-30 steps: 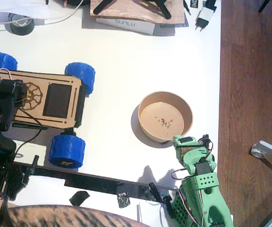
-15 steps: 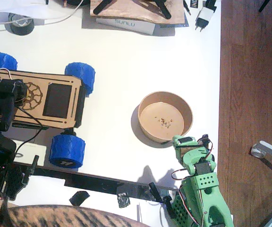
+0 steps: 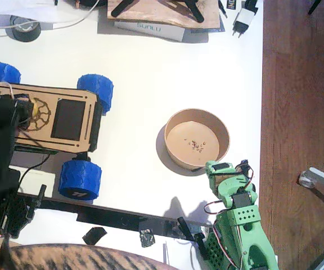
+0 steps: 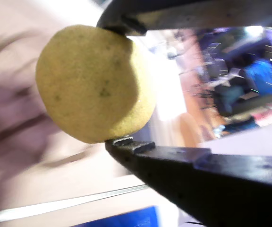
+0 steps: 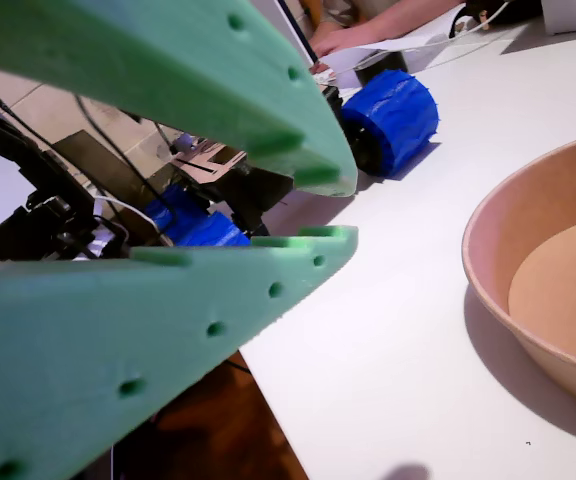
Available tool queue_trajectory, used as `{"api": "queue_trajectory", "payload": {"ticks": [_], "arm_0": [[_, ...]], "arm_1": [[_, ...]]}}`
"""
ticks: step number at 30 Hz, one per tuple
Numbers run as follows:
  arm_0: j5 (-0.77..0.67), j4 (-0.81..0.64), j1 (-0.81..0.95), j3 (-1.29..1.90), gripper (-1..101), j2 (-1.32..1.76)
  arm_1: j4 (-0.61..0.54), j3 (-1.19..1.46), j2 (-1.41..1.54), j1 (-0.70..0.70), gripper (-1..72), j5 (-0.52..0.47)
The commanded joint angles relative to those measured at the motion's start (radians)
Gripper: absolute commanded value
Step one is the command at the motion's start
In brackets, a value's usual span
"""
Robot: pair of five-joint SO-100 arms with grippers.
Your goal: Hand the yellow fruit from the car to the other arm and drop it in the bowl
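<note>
Right now, closest to me in a wrist view, my left gripper (image 4: 119, 82) has its black fingers (image 4: 126, 143) clenched on the yellow fruit (image 4: 94, 84), one above and one below, so the fruit is pinched across its middle and carried in the air, not resting on anything; the background there is smeared, so I would only guess that it hangs just over the car's deck. From the fixed view the left arm (image 3: 1, 140) reaches up over the wooden top of the car (image 3: 61, 118), and a dab of yellow shows at its tip beside the gear engraving, which fits the fruit sitting low over the deck. I judge the pickup done and the handover not begun, since the two arms are well apart. The other arm (image 3: 238, 225) waits at the near right edge of the table (image 3: 145, 67), its right gripper (image 5: 333, 210) with green fingers (image 5: 298, 250) parted, a clear gap between them, holding nothing. That posture makes sense to me: it is parked just beside the bowl (image 3: 225, 135), so once it takes the fruit it needs only a short reach to let go over the rim. Farther off, the bowl holds only a few dark crumbs, and beyond it, at the far edge, lie a white box and a white charger plug, clear of the path between the arms.
</note>
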Motion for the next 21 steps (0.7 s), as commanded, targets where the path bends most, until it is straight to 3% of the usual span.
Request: {"api": "queue_trajectory", "payload": {"ticks": [1, 4, 11, 17, 21], "arm_0": [[-0.060, 0.186, 0.026, -0.087, 0, 0.242], [-0.135, 0.279, 0.061, -0.107, 0, 0.299], [-0.212, 0.282, 0.337, -0.109, 0, 0.457], [-0.472, 0.357, 0.566, -0.092, 0, 0.518], [-0.624, 0.310, 0.747, -0.048, 0, 0.597]], "arm_1": [[0.006, -0.038, 0.009, -0.008, 0.2, -0.015], [0.002, -0.038, 0.009, -0.008, 0.2, -0.017], [0.002, -0.052, 0.009, -0.003, 0.2, -0.014], [-0.005, -0.066, 0.009, 0.020, 0.2, -0.018], [-0.002, -0.072, 0.009, 0.028, 0.2, -0.015]]}}
